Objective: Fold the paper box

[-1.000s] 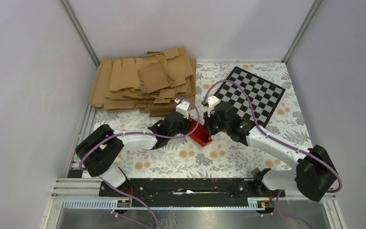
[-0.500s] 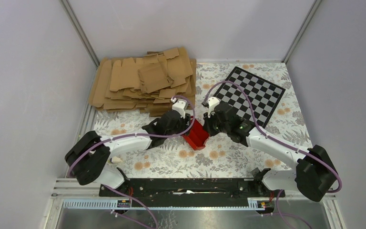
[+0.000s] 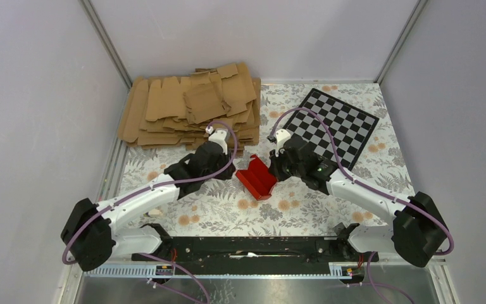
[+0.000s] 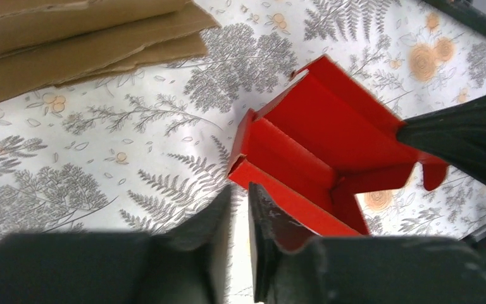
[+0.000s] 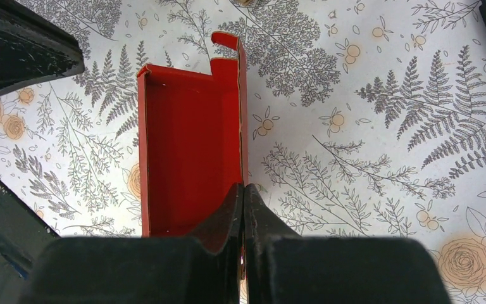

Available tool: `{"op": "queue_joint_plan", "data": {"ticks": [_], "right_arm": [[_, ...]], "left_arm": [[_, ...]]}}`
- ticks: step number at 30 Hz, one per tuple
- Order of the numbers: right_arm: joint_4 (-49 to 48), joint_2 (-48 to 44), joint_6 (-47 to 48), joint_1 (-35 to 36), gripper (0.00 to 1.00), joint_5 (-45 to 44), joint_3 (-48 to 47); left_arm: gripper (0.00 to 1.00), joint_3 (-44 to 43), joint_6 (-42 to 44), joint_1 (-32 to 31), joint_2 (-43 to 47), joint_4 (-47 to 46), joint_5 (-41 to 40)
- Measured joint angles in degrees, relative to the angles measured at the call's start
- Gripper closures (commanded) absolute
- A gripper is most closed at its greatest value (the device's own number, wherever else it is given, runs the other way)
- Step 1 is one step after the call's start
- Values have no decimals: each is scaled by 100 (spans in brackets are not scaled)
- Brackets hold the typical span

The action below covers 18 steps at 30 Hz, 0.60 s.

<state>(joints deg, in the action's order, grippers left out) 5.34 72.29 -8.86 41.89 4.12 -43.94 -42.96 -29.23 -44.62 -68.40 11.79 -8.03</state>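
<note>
While the stack of brown cardboard blanks (image 3: 183, 111) lies at the far left of the floral cloth (image 3: 304, 209), the left gripper (image 4: 239, 193) hovers just beside the paper box (image 3: 256, 178), fingers nearly pressed together on nothing. The red box, partly folded with walls raised, is at mid-table between both grippers. The right gripper (image 5: 243, 196) pinches one long wall. Farther right lies the checkered board (image 3: 342, 123).

The left arm (image 3: 145, 193) reached forward, low over the table. The left gripper (image 4: 239, 190) was nearly closed on nothing, with a thin slit between its fingers. The right arm (image 3: 361, 193) stretched inward, and the right gripper (image 5: 243, 190) pinched a wall of the box (image 5: 190, 145).
</note>
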Motion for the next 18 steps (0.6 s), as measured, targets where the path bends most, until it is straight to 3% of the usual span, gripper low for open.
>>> {"op": "queue_joint_plan", "data": {"ticks": [1, 9, 18], "right_arm": [[0, 4, 0, 7, 100, 0, 0], [0, 57, -37, 20, 100, 4, -2], [0, 57, -59, 24, 100, 52, -11]], "left_arm": [[100, 2, -57, 17, 50, 98, 35], [100, 817, -520, 35, 380, 85, 555], [100, 1676, -1032, 35, 4, -1045, 1263]]}}
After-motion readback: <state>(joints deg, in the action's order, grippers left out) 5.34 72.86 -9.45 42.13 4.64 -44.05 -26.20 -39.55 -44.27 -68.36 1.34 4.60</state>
